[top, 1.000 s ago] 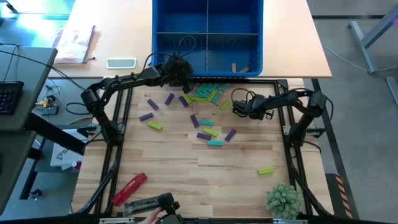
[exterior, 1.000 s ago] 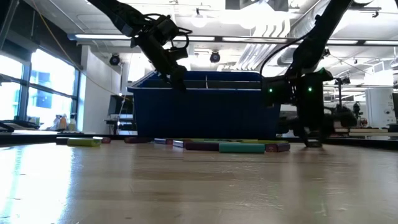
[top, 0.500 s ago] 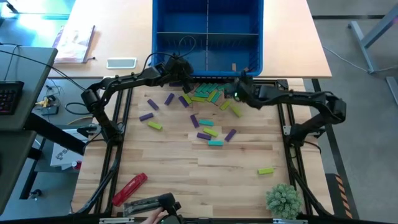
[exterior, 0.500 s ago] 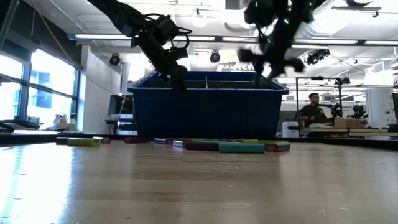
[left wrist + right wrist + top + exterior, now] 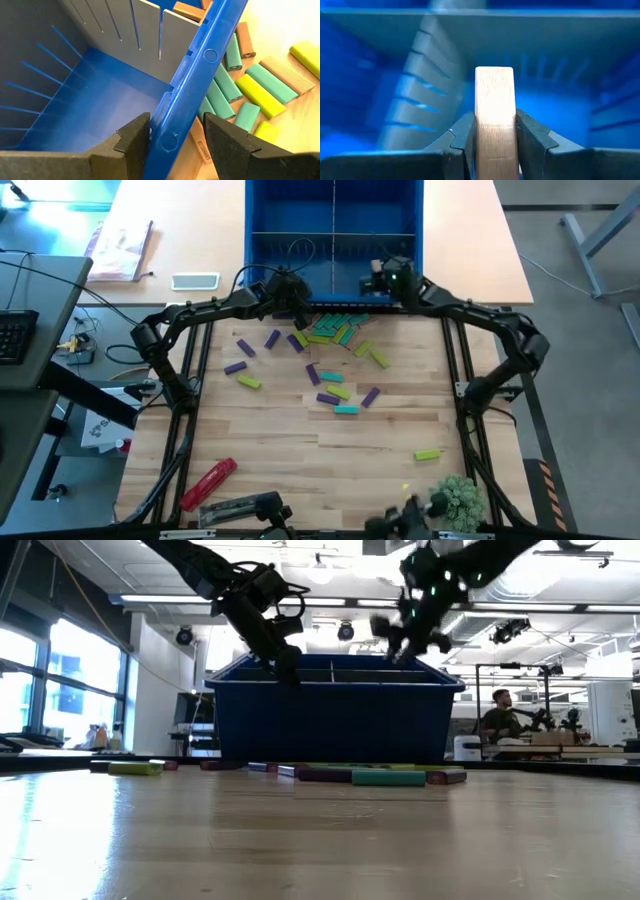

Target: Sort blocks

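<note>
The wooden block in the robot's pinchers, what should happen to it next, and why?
Probably let it go. The right tool is shut on the tan block and hangs over the front right compartment of the blue bin, so opening should drop it in.

Right hand (image 5: 494,150) raised, arm stretched forward, fingers clamped on something; left hand (image 5: 175,140) raised, fingers apart.

Two dark, slim jointed arms with looping cables

The left arm (image 5: 205,310) and right arm (image 5: 480,320) are matte black tube links with rounded joint housings; thin black cables loop loosely above each wrist. Green indicator lights glow near the right claw (image 5: 383,277). The fingers (image 5: 227,142) are blocky, angular black plastic with chamfered, slightly textured edges.
</note>
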